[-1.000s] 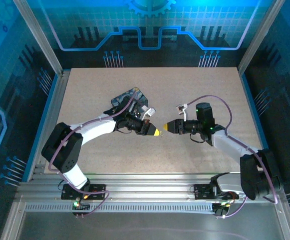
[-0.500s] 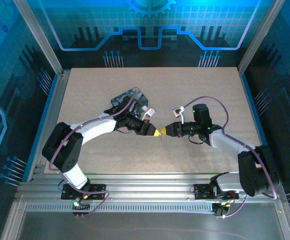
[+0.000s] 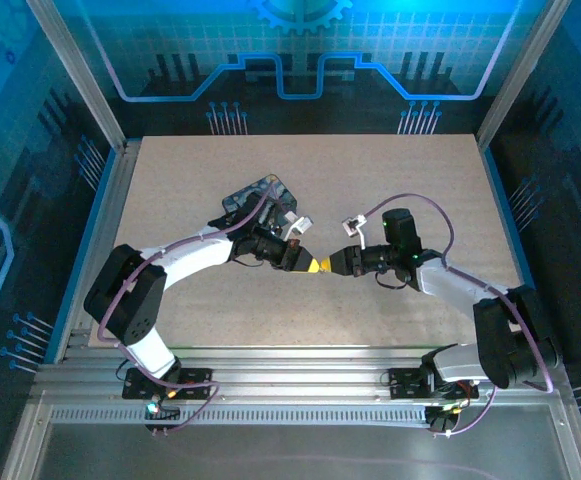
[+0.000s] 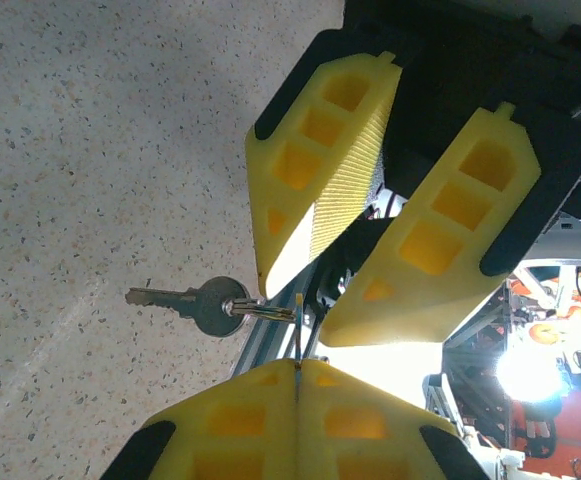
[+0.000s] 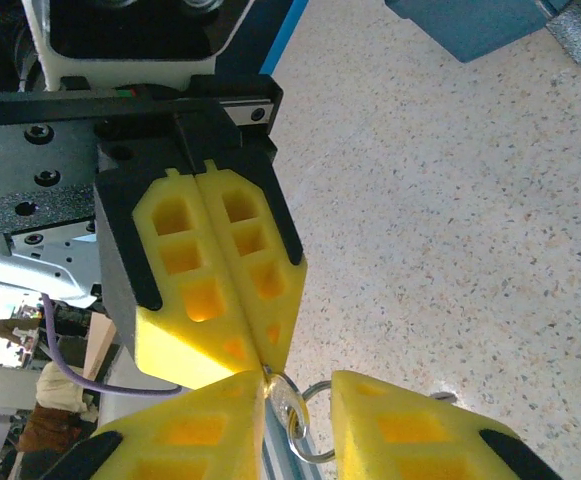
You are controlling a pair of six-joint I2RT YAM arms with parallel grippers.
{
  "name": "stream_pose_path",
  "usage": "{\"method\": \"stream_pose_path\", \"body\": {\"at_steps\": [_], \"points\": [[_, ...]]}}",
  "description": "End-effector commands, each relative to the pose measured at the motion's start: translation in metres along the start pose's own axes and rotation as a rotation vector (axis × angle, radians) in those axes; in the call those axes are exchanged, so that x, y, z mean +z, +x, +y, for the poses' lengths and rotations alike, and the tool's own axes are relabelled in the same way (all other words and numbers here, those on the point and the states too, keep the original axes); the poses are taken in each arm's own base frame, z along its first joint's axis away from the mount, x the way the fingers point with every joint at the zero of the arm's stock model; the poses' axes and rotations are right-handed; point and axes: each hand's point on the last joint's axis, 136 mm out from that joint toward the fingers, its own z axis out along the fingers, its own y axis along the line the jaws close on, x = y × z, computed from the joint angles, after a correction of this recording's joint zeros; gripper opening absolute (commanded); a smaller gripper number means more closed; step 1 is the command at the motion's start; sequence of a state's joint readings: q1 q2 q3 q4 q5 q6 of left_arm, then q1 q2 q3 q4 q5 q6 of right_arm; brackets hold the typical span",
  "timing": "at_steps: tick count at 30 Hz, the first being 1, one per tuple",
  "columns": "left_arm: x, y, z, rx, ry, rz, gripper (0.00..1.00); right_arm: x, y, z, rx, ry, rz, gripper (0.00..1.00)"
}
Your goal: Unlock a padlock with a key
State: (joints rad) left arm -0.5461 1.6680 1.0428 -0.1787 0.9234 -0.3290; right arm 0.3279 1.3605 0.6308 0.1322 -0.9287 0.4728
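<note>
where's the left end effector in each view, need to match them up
top external: left end effector at table centre, tip to tip with the right end effector.
left wrist: bottom centre, shut on the key ring.
right wrist: upper left, pointing down at the ring.
shared landmark: the right end effector's open yellow fingers.

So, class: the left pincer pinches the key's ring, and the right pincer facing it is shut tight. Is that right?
Not quite: the right pincer is open, its fingers either side of the key ring. The right wrist view shows it. The left pincer does pinch that ring.
</note>
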Motion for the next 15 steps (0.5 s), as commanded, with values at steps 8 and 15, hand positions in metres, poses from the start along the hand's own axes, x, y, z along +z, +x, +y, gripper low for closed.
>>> {"method": "stream_pose_path", "body": {"at_steps": [8, 15], "points": [[-0.004, -0.003, -0.020, 0.076, 0.057, -0.006, 0.00, 0.005, -0.003, 0.017, -0.024, -0.083, 0.012, 0.11], [-0.006, -0.007, -0.016, 0.075, 0.050, -0.023, 0.00, 0.003, -0.002, 0.026, -0.038, -0.129, 0.000, 0.01]]}}
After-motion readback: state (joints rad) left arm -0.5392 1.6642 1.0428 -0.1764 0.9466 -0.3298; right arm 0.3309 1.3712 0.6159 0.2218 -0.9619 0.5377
